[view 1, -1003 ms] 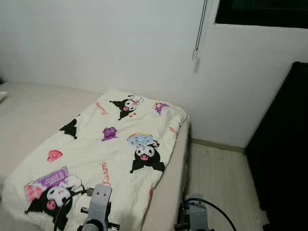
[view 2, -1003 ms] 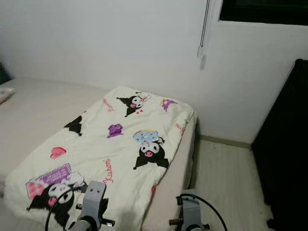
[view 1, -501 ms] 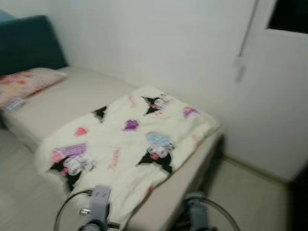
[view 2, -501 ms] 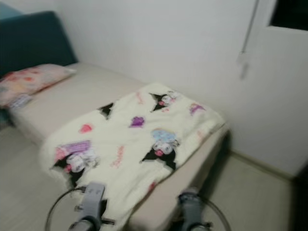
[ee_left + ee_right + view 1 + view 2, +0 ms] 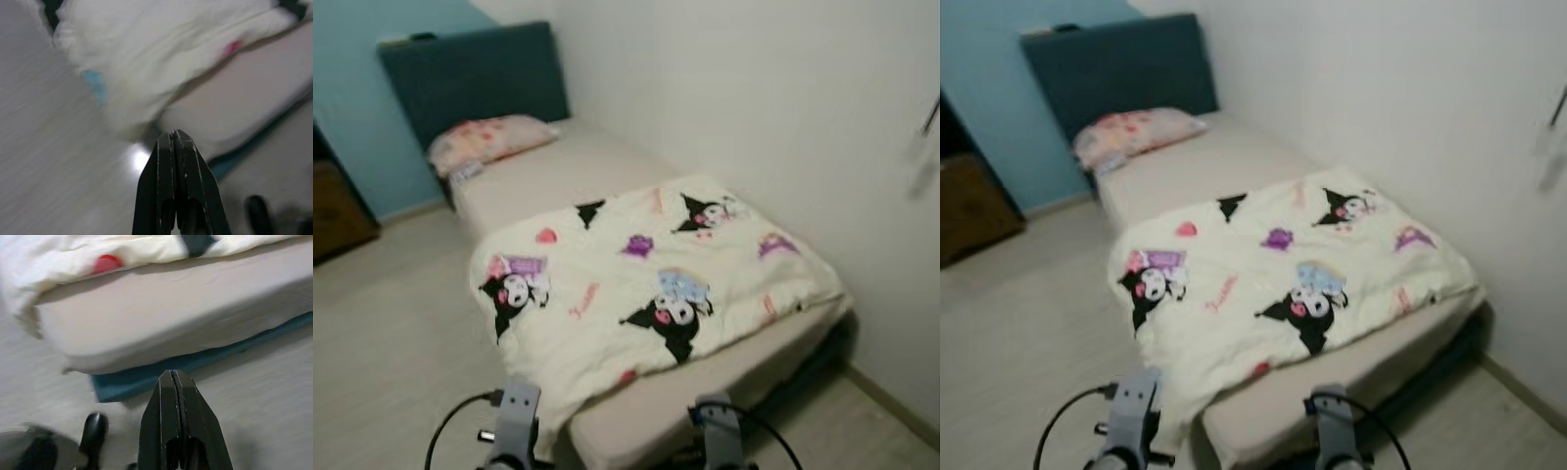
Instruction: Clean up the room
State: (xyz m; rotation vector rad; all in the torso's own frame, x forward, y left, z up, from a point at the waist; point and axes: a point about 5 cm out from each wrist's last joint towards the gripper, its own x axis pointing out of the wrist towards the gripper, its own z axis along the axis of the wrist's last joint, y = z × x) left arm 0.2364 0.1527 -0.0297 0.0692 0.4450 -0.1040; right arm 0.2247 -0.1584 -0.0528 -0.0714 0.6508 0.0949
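Bedding takes up the middle of the head views: a cream duvet (image 5: 656,294) printed with black-and-white cartoon characters, pink hearts and purple shapes lies rumpled over the foot half of a single bed (image 5: 558,166). One corner of the duvet hangs over the bed's near edge toward the pale wood-look floor (image 5: 391,333). The bare beige mattress shows beyond it, and at the far end a pink patterned pillow (image 5: 489,137) rests against a dark teal headboard (image 5: 475,78). The bed runs along a white wall (image 5: 734,88) on the robot's right; behind the headboard the wall is light blue. A dark brown piece of furniture (image 5: 337,206) stands on the floor to the left, well apart from the bed.

Both arms sit low before the robot. The left gripper (image 5: 175,139) points down at the floor just beside the overhanging duvet corner, its two black fingers pressed together with nothing between them. The right gripper (image 5: 172,377) points at the side of the mattress and the teal bed base below it, fingers likewise pressed together and holding nothing. The views are slightly blurred.
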